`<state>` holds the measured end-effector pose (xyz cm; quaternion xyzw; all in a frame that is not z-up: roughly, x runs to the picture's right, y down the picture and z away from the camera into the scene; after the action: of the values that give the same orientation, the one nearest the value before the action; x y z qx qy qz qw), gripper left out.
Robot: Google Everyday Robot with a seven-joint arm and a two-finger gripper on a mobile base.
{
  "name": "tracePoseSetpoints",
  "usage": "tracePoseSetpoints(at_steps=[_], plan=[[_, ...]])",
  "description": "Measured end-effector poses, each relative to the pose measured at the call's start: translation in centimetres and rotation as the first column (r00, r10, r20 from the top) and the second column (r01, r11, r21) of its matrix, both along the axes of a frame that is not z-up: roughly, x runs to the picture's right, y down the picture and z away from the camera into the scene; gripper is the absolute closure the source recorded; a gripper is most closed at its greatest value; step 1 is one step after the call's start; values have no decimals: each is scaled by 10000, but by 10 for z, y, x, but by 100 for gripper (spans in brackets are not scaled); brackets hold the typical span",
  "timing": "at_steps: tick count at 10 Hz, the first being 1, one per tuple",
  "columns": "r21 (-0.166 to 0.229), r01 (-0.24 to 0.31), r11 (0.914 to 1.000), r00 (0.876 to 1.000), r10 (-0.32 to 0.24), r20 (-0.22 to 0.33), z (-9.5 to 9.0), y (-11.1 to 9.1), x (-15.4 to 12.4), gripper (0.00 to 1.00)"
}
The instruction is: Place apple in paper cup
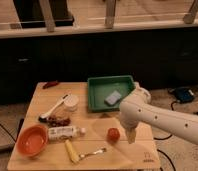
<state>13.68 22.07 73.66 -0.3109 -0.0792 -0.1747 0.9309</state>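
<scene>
The apple (113, 134), small, round and red-orange, lies on the wooden table (92, 155) right of centre near the front. The paper cup (70, 102), short and off-white, stands at mid-table, left of the green tray. My gripper (130, 135) hangs from the white arm (162, 120), pointing down just to the right of the apple, close beside it. The cup is well to the left of the gripper.
A green tray (99, 92) with a grey-blue sponge (112, 97) sits at the back. An orange bowl (31, 139), a white labelled bottle (64, 132), dark grapes (57, 120), a white-handled brush (52, 110), a yellow banana-like item (72, 151) and a fork (94, 151) lie on the left and front.
</scene>
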Motion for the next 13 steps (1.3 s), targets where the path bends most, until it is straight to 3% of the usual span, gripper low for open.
tracePoseSetpoints(at_steps=[13], plan=[[-351, 336, 9988, 9967, -309, 755, 31, 38, -20, 20]])
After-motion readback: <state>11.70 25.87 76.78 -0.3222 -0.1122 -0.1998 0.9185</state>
